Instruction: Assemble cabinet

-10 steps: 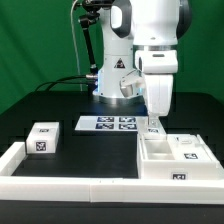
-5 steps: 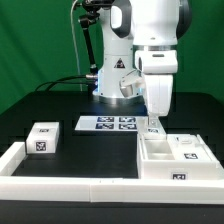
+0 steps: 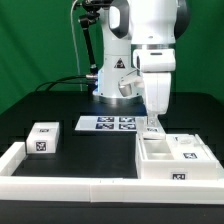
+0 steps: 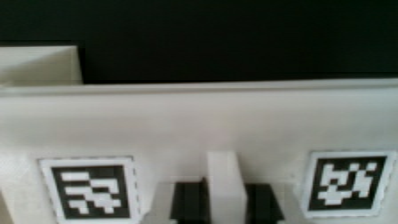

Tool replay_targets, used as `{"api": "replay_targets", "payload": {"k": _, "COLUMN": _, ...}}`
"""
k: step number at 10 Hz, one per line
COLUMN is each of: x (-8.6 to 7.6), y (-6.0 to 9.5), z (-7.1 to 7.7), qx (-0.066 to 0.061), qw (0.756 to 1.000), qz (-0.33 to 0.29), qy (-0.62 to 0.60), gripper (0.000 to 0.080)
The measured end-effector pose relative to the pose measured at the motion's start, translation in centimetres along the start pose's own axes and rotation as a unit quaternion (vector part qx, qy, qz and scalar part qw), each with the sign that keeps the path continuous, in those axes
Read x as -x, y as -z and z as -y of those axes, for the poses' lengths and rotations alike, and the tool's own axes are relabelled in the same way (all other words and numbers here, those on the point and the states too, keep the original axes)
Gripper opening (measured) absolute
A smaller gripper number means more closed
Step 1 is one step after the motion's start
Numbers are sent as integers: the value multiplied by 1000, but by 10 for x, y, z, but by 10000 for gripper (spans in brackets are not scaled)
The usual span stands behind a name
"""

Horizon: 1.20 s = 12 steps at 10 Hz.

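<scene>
Fingers [image 3: 152, 124] hang at the cabinet body's [image 3: 158, 172] rear wall near black-and-white square tags [image 4: 89, 190]; they are nearly shut on a thin white part.

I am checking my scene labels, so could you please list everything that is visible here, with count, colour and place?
cabinet body: 1, white with square tags, on the table at the exterior view's right.
drawer block: 1, white with tags, on the table at the exterior view's left.
marker board: 1, white with four tags, flat, middle rear.
border rail: 1, white, along the table's front and left.
table: 1, black.
backdrop: 1, green, behind.
robot arm: 1, white, above the cabinet body.
pincer: 1, at the cabinet body's rear wall; nearly shut on a thin white part.
</scene>
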State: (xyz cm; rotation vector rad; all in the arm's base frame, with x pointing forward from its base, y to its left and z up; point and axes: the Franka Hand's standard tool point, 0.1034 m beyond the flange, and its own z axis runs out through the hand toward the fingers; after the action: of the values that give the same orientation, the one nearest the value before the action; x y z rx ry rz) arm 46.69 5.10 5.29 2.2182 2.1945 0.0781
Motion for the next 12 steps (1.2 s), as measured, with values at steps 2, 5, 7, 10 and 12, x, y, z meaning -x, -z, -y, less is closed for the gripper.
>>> {"api": "replay_targets", "payload": {"k": 2, "x": 0, "y": 0, "z": 0, "qx": 0, "qw": 1000, "qz": 0, "qy": 0, "gripper": 70}}
{"api": "replay_targets", "payload": {"k": 5, "x": 0, "y": 0, "z": 0, "qx": 0, "qw": 1000, "qz": 0, "qy": 0, "gripper": 70}}
{"api": "replay_targets", "payload": {"k": 7, "x": 0, "y": 0, "z": 0, "qx": 0, "qw": 1000, "qz": 0, "qy": 0, "gripper": 70}}
{"api": "replay_targets", "payload": {"k": 10, "x": 5, "y": 0, "z": 0, "qx": -16, "qw": 1000, "qz": 9, "qy": 9, "gripper": 70}}
{"api": "replay_targets", "payload": {"k": 12, "x": 8, "y": 0, "z": -2, "qx": -17, "qw": 1000, "qz": 9, "qy": 19, "gripper": 70}}
